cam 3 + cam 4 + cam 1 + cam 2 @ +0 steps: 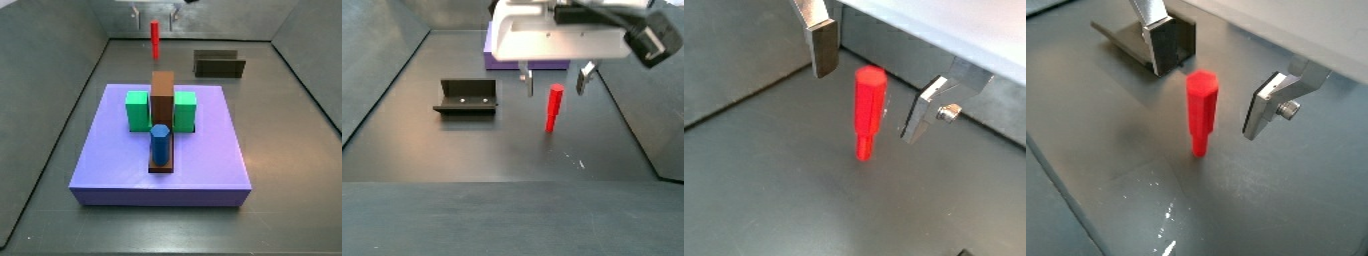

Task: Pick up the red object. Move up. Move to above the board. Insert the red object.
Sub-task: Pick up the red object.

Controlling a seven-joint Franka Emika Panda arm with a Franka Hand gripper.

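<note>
The hand (1213, 75) is hanging open over the red object (1201, 112), which is standing upright on the worktop (1293, 200) between the spread fingers (822, 48), untouched. Grasping, lifting, carrying to the board (100, 160) and insertion all appear to be remaining.

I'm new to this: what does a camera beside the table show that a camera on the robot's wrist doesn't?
Only a side view shows the board, a lavender slab bearing green blocks, a tall brown block and a blue cylinder. Only a wrist view shows the gripper up close: its two silver fingers stand apart, one on each side of the red object, not touching it. Both show the red object standing upright on the dark floor, with the gripper at its top, off the board.
</note>
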